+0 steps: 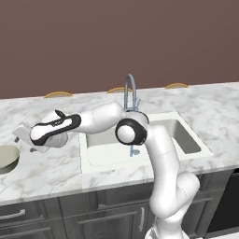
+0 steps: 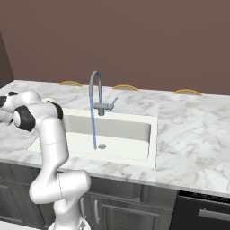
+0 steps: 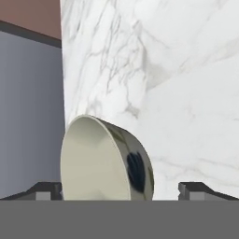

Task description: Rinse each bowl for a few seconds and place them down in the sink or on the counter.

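Left of the sink (image 1: 186,140), on the counter (image 1: 51,168), we see the grey-beige bowl (image 1: 5,158) near the front edge, with bare marble around it. Our gripper (image 3: 126,189) hangs just sinkward of it, jaws wide apart, fingertips (image 3: 46,190) beside the bowl. Behind the sink, the faucet (image 2: 95,92) pours water (image 2: 93,130) into the basin.

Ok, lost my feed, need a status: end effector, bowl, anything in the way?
End effector open, empty, fingers beside the grey bowl on the counter. Faucet running into the sink. Nothing blocking.
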